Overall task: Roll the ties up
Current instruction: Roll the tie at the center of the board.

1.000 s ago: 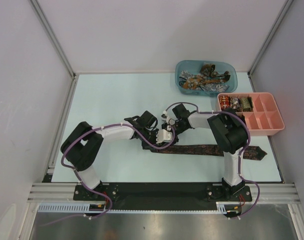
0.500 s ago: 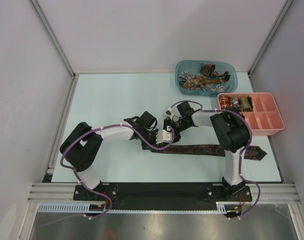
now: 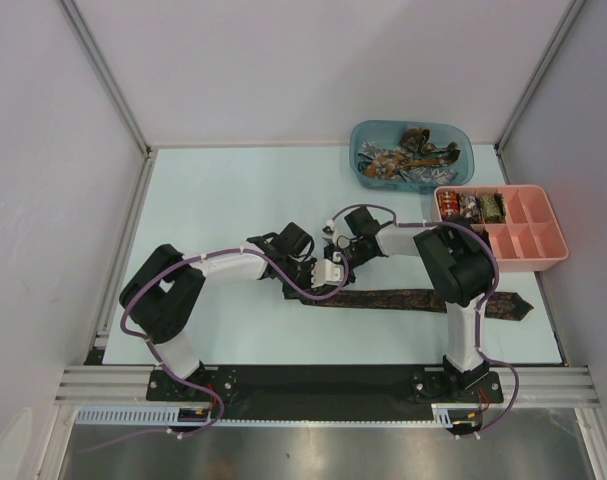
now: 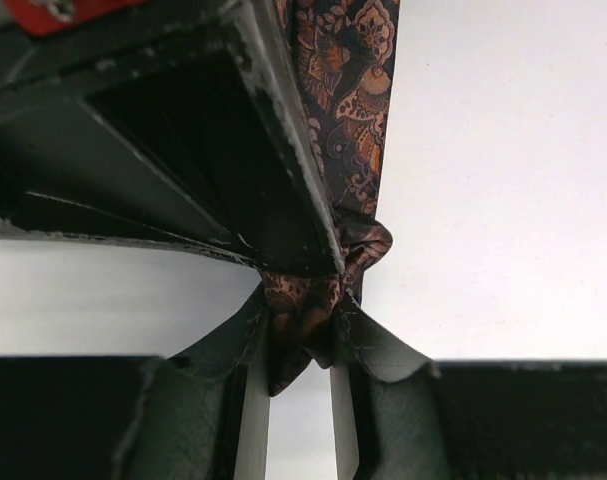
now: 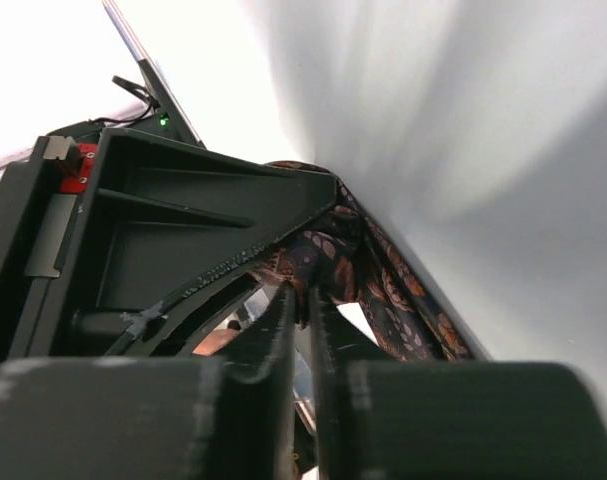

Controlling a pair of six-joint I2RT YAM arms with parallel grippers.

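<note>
Table (image 3: 213, 200) is stretching wide leftward, pink tray (image 3: 528, 266) crowding its right edge; left gripper (image 4: 300, 325) and right gripper (image 5: 303, 300) are both clamping the brown tie's (image 3: 403, 299) bunched end.

No words, numbers or brand names can be read in any view. The tie (image 4: 348, 90) has only a swirly orange and brown pattern, with no letters in it. A small red patch (image 5: 75, 167) is too blurred to tell if anything is written on it.
</note>
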